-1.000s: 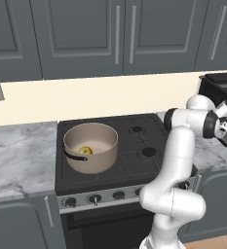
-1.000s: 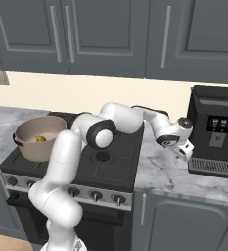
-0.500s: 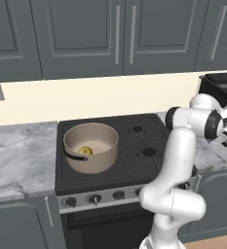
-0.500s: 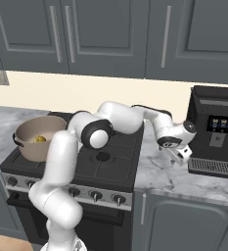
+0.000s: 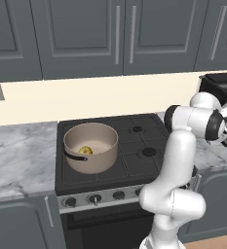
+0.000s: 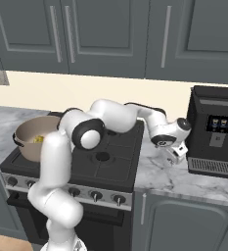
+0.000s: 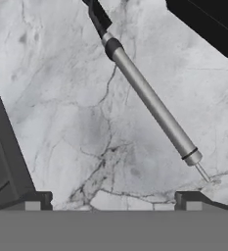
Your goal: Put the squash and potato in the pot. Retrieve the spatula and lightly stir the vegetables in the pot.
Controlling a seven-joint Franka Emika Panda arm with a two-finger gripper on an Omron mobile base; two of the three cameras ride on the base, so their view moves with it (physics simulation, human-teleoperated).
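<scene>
End effector (image 7: 113,198) above the marble tabletop (image 7: 61,98), seen along the hand. Its two dark fingertips (image 7: 34,200) stand spread wide apart at the lower edge of the hand view, with bare marble between them; they grip nothing and touch nothing. The spatula (image 7: 149,100) lies flat on the tabletop ahead of the fingertips, slanting across the view: the light-grey handle runs from a thin tip near the right-hand fingertip up to a dark collar, beyond which the dark blade reaches the top edge. The handle's tip lies just beside the right-hand fingertip, apart from it.

In the right base view the arm reaches over the stove (image 6: 110,162) to the tabletop (image 6: 184,179) between the stove and the black coffee machine (image 6: 214,130), the end effector (image 6: 176,154) hanging low over the marble.

The pot (image 5: 90,147) stands on the front left burner of the stove (image 5: 134,146), its dark handle turned to the front left. The squash (image 5: 85,151) rests inside on the pot's pale floor. The potato cannot be made out in the pot from these views. The pot (image 6: 34,139) also appears behind the arm's lower link in the right base view, yellow showing inside.
</scene>
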